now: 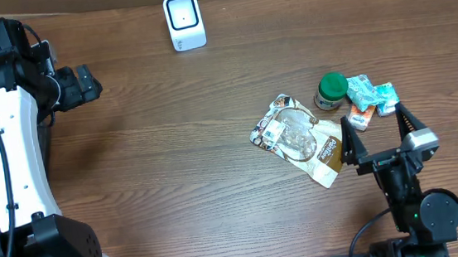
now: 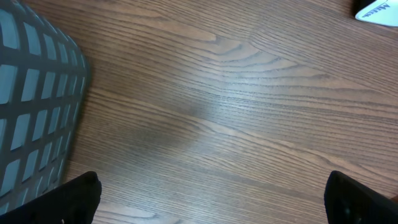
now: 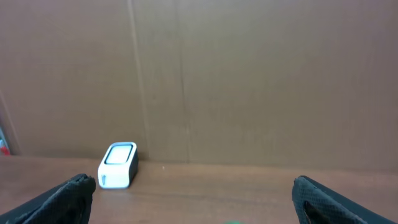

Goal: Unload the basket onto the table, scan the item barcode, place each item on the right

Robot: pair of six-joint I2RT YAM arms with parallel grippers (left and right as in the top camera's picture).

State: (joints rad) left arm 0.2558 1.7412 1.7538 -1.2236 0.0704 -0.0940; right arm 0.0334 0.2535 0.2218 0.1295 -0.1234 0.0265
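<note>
My right pincer (image 1: 377, 132) gapes empty beside the pouch (image 1: 301, 139). It looks light, crinkly, slippery; I'd pinch its flat near edge, not the soft middle.

wooden table (image 1: 173, 150) bears scanner (image 1: 184, 21), pouch (image 1: 301, 139), jar (image 1: 330, 91), packets (image 1: 372, 95).

No text reads clearly. The brown pouch (image 1: 301, 139) just left of the green-lidded jar (image 1: 331, 90) bears script too small to make out, as do the packets (image 1: 372, 95) right of it.
</note>
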